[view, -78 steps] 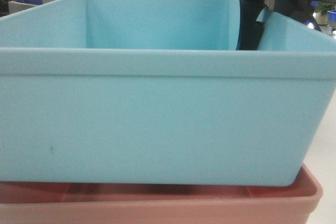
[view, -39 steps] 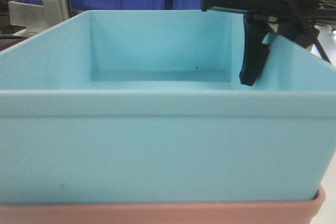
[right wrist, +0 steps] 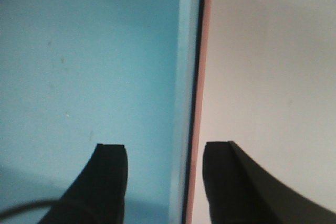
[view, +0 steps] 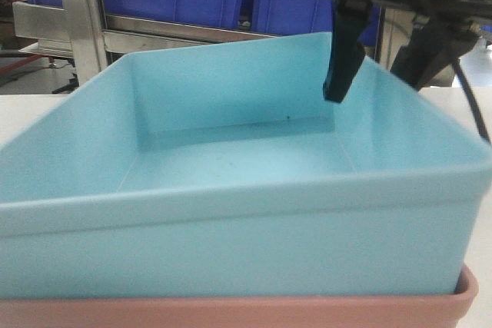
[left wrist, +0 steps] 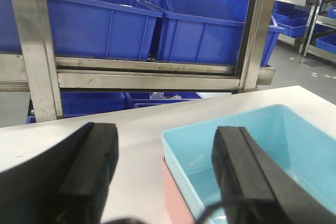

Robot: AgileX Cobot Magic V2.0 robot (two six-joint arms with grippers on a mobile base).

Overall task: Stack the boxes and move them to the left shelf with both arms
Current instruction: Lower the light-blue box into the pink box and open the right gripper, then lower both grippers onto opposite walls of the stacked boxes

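The light blue box [view: 231, 213] sits nested inside the salmon pink box [view: 307, 313], whose rim shows below it. My right gripper [view: 377, 82] hangs open above the blue box's right wall, one finger inside and one outside. In the right wrist view that gripper [right wrist: 164, 148] straddles the blue box [right wrist: 79, 77] wall and the pink rim [right wrist: 202, 103] without touching them. My left gripper [left wrist: 165, 132] is open to the left of the blue box [left wrist: 283, 145] and pink box [left wrist: 176, 198], holding nothing. I cannot tell which level of the steel rack [left wrist: 147, 80] is the left shelf.
The boxes rest on a white tabletop [left wrist: 131, 124], also seen to the right of them [right wrist: 273, 77]. Behind the table stands the rack's upright post [view: 81, 21], with dark blue bins [left wrist: 100, 30] on it. More racks with blue bins [left wrist: 299, 19] stand far right.
The blue box has dropped and sits tilted in the pink box, its right side higher. My right gripper has let go of the blue box's right wall and risen above it.
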